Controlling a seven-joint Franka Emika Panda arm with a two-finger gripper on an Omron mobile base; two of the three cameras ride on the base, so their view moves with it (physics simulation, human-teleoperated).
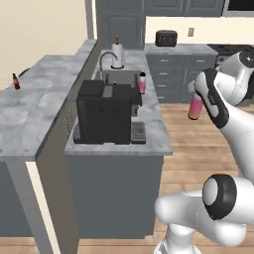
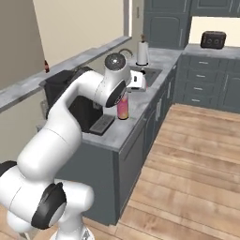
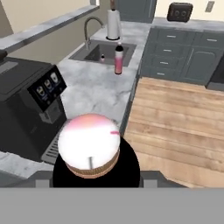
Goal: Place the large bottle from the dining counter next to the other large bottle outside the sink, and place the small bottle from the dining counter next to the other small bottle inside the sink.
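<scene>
Looking past the coffee machine (image 1: 106, 111), you see it take up much of the kitchen tabletop (image 1: 154, 124) on the near side of the sink (image 3: 103, 52), its drip tray facing the wooden floor (image 2: 197, 154). Your end effector (image 2: 123, 96) is clamped on the large bottle (image 2: 123, 107), a pink one held upright just beside the coffee machine, at the tabletop's floor-side edge. From the hand camera you look down onto that bottle's rounded top (image 3: 89, 142).

Count two large pink bottles: the one you hold, and the other large bottle (image 3: 118, 59) standing on the rim just beside the sink. Count two small bottles: the other small bottle (image 3: 102, 58), pale, inside the sink, and the small bottle from the dining counter (image 1: 16, 81), dark brown, upright on the dining counter (image 1: 30, 109), well apart from the sink.

Behind the sink stand one curved faucet (image 3: 89, 27) and one paper towel roll (image 3: 113, 24). One toaster (image 1: 166, 37) sits on the far tabletop.
</scene>
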